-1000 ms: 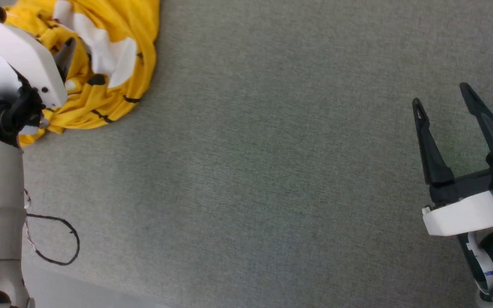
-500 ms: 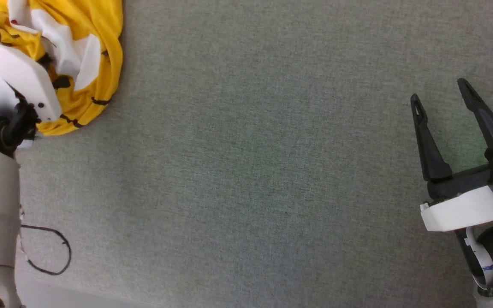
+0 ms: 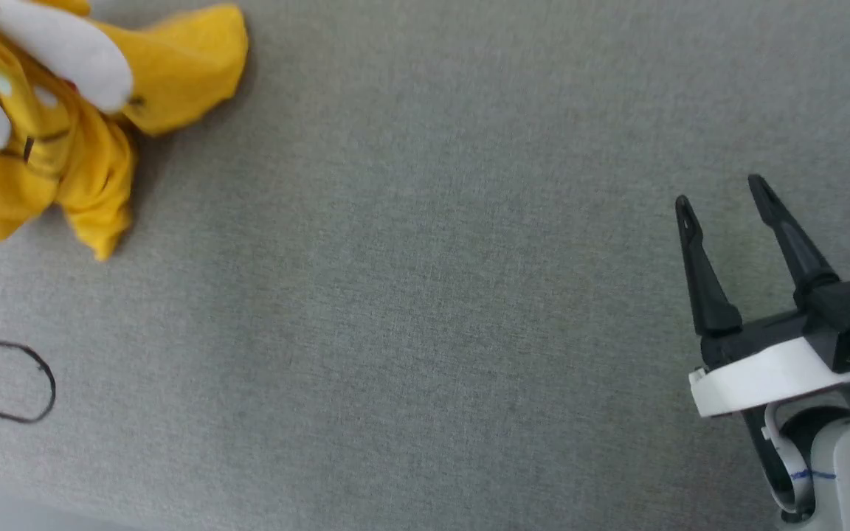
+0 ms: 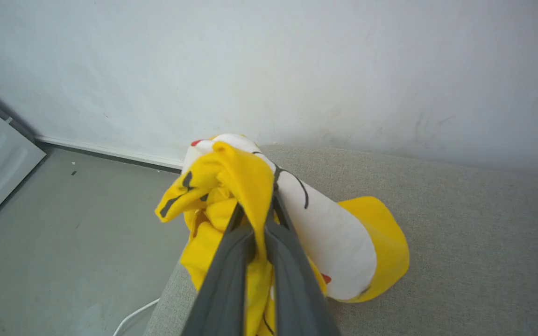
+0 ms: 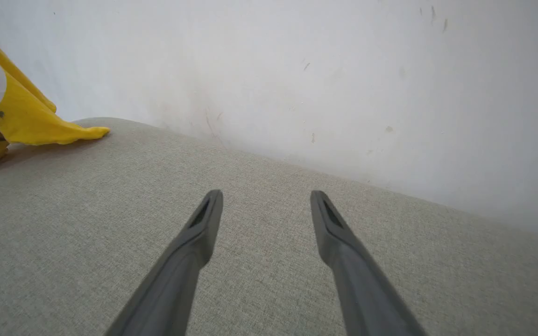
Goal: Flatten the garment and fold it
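Two long dark tapered fingers [image 4: 222,289] of the left gripper [image 4: 257,205] pinch a bunched fold of the soft, crumpled bright yellow T-shirt [image 4: 231,172] with white print, at ten o'clock on the coarse grey woven surface [image 3: 425,295], while the right gripper [image 3: 720,193], at four o'clock, stands spread, well apart.

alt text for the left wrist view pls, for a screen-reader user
The left gripper is shut on a bunched fold of a yellow T-shirt with white and black print, holding most of it up while one yellow end lies on the grey fabric surface. A white wall stands behind, with bare grey floor at the left.
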You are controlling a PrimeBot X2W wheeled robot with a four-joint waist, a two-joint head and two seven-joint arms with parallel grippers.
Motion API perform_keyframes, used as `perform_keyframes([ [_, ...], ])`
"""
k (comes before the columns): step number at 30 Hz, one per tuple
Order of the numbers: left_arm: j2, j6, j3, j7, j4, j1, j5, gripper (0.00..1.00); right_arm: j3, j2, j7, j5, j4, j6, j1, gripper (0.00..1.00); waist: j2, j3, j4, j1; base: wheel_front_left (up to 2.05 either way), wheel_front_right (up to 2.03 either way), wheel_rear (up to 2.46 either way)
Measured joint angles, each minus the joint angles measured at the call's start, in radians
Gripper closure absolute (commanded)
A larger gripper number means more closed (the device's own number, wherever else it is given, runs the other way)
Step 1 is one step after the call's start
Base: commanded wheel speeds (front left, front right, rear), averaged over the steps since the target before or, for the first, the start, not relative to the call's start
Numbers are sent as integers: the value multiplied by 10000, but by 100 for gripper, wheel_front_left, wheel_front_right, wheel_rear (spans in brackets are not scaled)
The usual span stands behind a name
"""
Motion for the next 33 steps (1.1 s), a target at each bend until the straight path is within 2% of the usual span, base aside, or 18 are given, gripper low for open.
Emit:
perform_keyframes([
  [8, 270, 25, -42, 897, -1174, -711, -144, 100, -364, 374, -483, 127, 546, 0, 605, 0, 0, -1222, -219, -2, 0, 0, 0],
  [16, 134, 25, -462, 1854, -2257, -1400, -349, 100, -750, 437, -878, 610, 1022, 0, 1098, 0, 1, -2420, -648, -2, 0, 0, 0],
  [20, -328, -6, -755, 2209, -2602, -1787, -602, 100, -1020, 439, -1003, 805, 1108, 0, 1247, 0, 1, -2914, -967, -2, 0, 0, 0],
  [26, -1538, -12, -1179, 2711, -3078, -1944, -1333, 100, -1415, 441, -1024, 859, 1101, 0, 1391, 0, 2, -3445, -1583, 0, 0, 0, 0],
  [33, -2633, -19, -1912, 3277, -4109, -1732, -1875, 100, -1927, 443, -991, 857, 968, 0, 1399, 0, 2, -3747, -2368, 0, 0, 0, 0],
])
